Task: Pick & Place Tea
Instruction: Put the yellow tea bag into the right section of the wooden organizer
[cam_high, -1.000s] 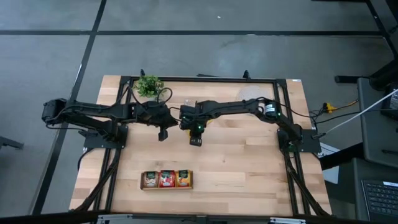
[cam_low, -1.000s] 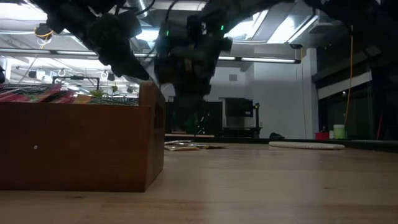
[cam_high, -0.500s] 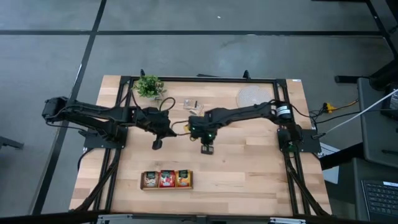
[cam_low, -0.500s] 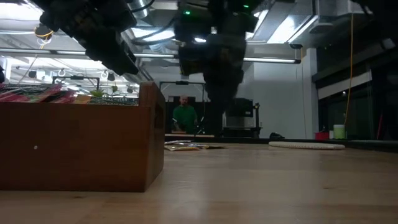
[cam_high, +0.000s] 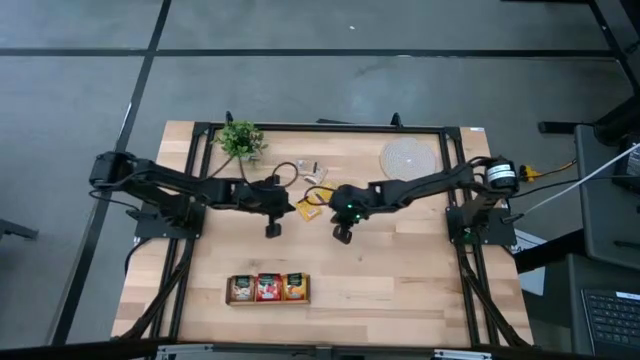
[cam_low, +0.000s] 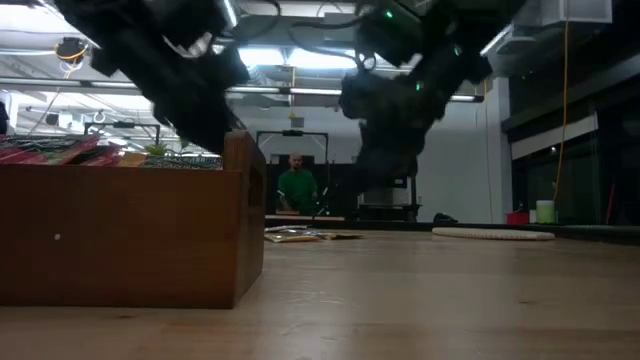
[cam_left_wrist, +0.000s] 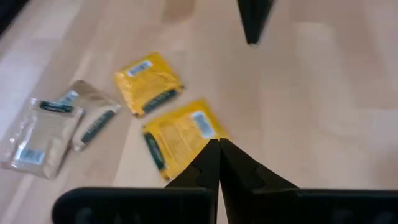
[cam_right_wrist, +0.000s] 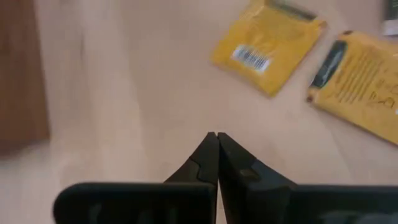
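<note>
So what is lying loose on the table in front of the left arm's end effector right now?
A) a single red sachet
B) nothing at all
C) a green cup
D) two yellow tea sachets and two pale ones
D: the left wrist view shows two yellow sachets and two pale sachets on the wood beyond the shut left end effector.

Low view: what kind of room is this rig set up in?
Probably a lab or workshop. The wooden table stands on bare grey floor, strip lights hang from an open ceiling, and a person is at a bench far behind.
</note>
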